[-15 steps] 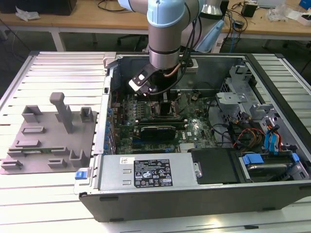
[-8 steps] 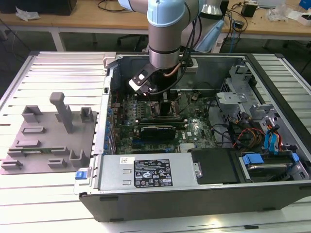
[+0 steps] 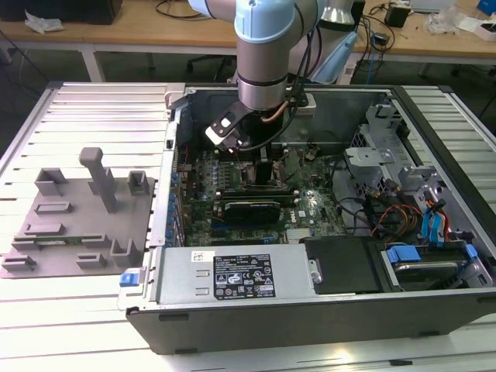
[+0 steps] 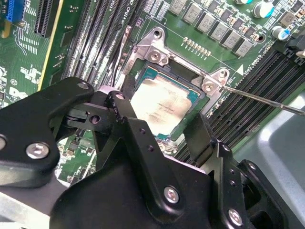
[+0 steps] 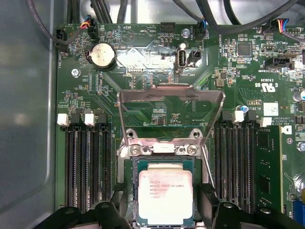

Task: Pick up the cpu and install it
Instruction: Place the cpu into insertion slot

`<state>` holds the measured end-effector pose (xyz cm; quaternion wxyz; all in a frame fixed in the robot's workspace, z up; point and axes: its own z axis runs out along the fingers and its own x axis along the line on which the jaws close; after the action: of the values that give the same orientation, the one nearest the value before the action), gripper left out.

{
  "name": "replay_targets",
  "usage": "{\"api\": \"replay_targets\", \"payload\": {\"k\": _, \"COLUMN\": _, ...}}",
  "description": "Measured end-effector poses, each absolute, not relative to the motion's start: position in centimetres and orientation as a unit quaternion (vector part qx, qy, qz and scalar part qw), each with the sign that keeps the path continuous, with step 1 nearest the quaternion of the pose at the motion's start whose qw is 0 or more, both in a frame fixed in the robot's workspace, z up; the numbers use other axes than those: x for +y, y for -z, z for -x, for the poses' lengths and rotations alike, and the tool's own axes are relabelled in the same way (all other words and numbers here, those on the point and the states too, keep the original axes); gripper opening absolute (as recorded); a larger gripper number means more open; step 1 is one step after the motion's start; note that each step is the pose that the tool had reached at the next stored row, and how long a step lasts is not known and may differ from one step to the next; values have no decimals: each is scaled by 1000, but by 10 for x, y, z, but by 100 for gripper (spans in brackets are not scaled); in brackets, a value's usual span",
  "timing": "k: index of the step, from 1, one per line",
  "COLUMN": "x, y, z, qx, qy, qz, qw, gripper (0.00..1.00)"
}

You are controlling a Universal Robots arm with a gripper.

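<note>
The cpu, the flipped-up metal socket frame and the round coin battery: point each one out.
cpu (image 5: 165,196): first wrist view, centre of its silver top.
metal socket frame (image 5: 171,90): first wrist view, the cross bar farthest from its hinge.
coin battery (image 5: 103,55): first wrist view, middle of its face.

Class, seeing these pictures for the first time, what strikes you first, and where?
The pale cpu lying in its socket on the green motherboard, metal frame raised, draws the eye first. The black gripper hangs over it. In the exterior view, the arm reaches down into the open computer case.
</note>
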<state>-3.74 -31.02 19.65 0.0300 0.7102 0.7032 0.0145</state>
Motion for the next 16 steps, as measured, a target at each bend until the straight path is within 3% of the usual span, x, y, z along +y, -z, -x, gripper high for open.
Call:
{"api": "replay_targets", "payload": {"k": 11, "x": -310, "y": -197, "z": 37, "qx": 703, "qy": -15, "qz": -710, "qw": 30, "gripper": 69}}
{"api": "replay_targets", "payload": {"k": 13, "x": -310, "y": -197, "z": 37, "qx": 703, "qy": -15, "qz": -710, "qw": 30, "gripper": 67}}
{"api": "replay_targets", "payload": {"k": 14, "x": -310, "y": -197, "z": 37, "qx": 703, "qy": -15, "qz": -710, "qw": 30, "gripper": 60}}
{"api": "replay_targets", "payload": {"k": 16, "x": -310, "y": -197, "z": 37, "qx": 703, "qy": -15, "qz": -710, "qw": 30, "gripper": 60}}
